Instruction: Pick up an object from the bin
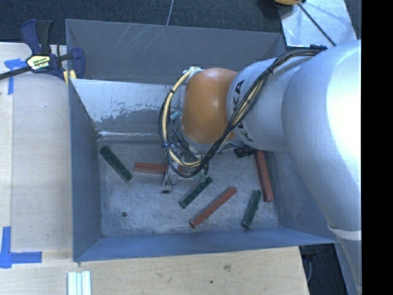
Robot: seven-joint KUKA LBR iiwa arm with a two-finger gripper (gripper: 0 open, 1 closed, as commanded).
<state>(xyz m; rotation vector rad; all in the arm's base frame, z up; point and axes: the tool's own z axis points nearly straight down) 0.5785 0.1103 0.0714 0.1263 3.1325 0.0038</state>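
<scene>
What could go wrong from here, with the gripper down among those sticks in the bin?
The gripper is low beside the end of a reddish-brown stick, with a dark green stick close on its other side. It may nudge one away or catch neither. The sticks seem to lie flat on the bin floor, so a grasp could slip off.

One cam, set above the bin (83, 177) and offset toward its near side, faces down w/ slight tilt. Far wall, at frame top, shows its full inner face; near wall, at frame bottom, shows as a narrow band. Range is medium: left, far and near walls fit in frame, w/ margin at left, top and bottom. Bin sits approx. frame centre. Arm (301, 112) enters from frame right, nearest the lens, covering the bin's upper-right portion.
</scene>
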